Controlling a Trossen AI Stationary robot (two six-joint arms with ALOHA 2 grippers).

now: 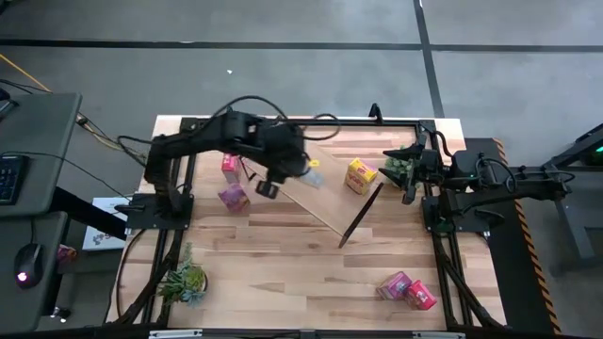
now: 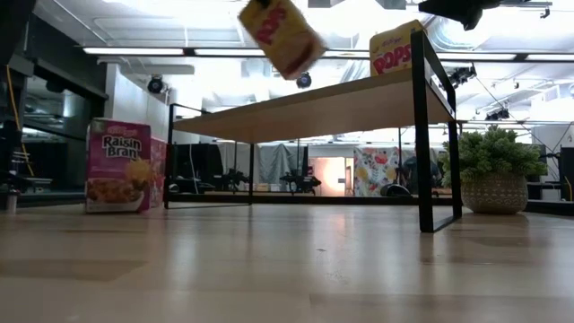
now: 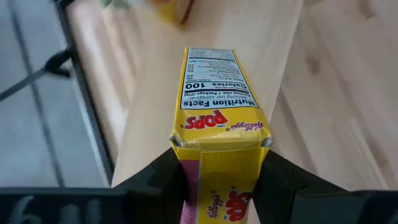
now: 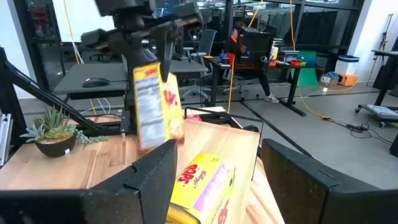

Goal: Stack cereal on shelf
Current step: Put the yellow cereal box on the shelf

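Observation:
My left gripper (image 1: 297, 169) is over the shelf's (image 1: 332, 193) left part, shut on a yellow cereal box (image 3: 217, 99) that shows in the air in the low view (image 2: 280, 36). A second yellow box (image 1: 360, 176) rests on the shelf board's right part. The shelf stands on its dark end frames (image 2: 421, 135). A magenta box (image 2: 117, 166) stands on the table left of the shelf, with a red one (image 1: 229, 166) by it. My right gripper (image 1: 407, 181) waits open and level at the shelf's right end; the second yellow box (image 4: 199, 186) lies beyond its fingers. My left gripper pinches the yellow box between its two fingers (image 3: 165, 177), on two opposite sides near its upper end (image 3: 219, 163). The fingers slant down from above. The box hangs tilted below them (image 4: 158, 106), lifted clear above the shelf board.
Two small potted plants stand on the table, one at the near left (image 1: 184, 281) and one by my right gripper (image 1: 396, 168). A pink box (image 1: 396, 284) and a red box (image 1: 421, 295) lie near the front right. Bare tabletop lies in front of the shelf.

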